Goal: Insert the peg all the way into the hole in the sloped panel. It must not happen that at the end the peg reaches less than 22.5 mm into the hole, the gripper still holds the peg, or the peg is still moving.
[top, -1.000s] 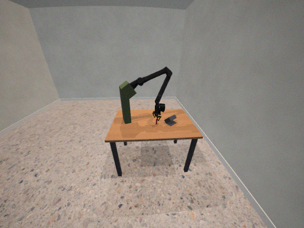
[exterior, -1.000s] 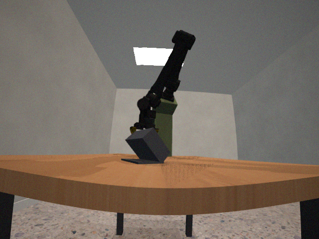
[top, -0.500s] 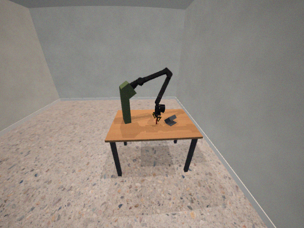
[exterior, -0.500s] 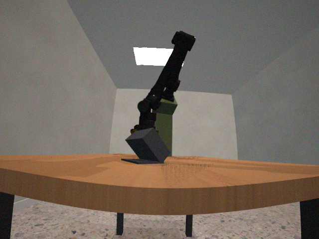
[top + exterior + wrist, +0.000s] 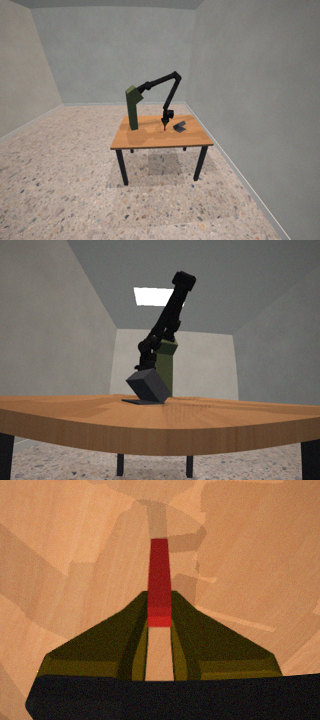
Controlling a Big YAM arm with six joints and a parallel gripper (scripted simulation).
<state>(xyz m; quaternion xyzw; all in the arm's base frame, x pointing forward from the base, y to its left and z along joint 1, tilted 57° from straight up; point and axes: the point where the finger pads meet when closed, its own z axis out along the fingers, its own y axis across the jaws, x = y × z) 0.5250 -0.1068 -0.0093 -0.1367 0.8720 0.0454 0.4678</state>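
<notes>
The red peg [image 5: 159,582] stands upright on the wooden table. In the wrist view my gripper [image 5: 159,601] has its olive fingers closed on the peg's upper end. In the top view the gripper [image 5: 164,123] points straight down at the table's middle, with the peg [image 5: 164,127] showing red below the fingertips. The dark grey sloped panel [image 5: 179,126] sits on the table just right of the gripper. In the exterior view the panel [image 5: 148,389] hides the gripper and peg. The hole does not show in any view.
A tall green pedestal [image 5: 133,106] carrying the arm's base stands at the table's back left. The table's edges lie well away from the gripper.
</notes>
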